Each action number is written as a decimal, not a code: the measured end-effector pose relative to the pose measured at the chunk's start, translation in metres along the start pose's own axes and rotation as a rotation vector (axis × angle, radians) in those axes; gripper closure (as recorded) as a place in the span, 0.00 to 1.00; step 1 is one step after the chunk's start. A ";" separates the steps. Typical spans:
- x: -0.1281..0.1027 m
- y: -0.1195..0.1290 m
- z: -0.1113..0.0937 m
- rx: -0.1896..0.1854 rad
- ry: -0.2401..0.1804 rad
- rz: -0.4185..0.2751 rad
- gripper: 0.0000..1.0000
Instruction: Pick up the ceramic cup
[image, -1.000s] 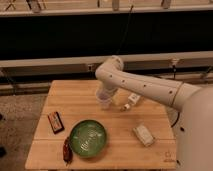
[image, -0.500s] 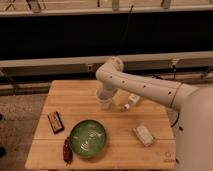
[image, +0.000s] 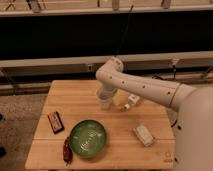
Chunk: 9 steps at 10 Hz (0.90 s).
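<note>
The ceramic cup is a small pale cup standing on the wooden table, a little behind its middle. My white arm reaches in from the right and bends down over it. My gripper is straight above the cup and right at its rim, hiding most of it. Whether the gripper touches the cup cannot be told.
A round green bowl sits at the front. A red item lies at its left and a dark packet further left. A white tube with a cap lies right of the cup. A pale packet lies front right.
</note>
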 end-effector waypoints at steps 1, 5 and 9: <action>0.001 -0.001 -0.002 0.002 0.001 -0.003 0.20; 0.001 -0.003 0.001 0.000 0.002 -0.014 0.20; 0.002 -0.003 0.003 0.000 0.003 -0.023 0.20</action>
